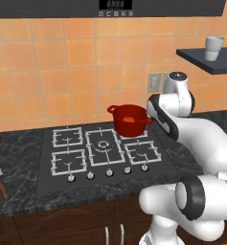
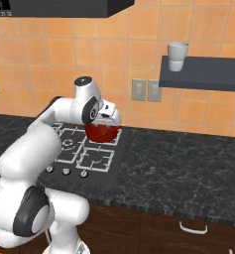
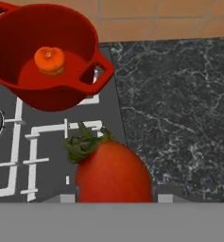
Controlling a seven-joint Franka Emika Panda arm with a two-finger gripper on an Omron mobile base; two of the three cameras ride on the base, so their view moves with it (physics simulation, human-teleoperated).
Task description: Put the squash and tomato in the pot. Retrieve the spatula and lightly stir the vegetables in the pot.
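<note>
The hand's fingertips are hidden behind the tomato, which sits close against the hand; whether it is clamped, I cannot tell. Ahead and left, the pot holds the squash; its far handle is cut off.

Cup on dark shelf.

Light was even and bright, rendered flat, with no clear source. The pot carried soft shading inside, and the tomato below it showed a mild sheen. All three pictures looked coarse and slightly soft, without edge distortion or glare.
</note>
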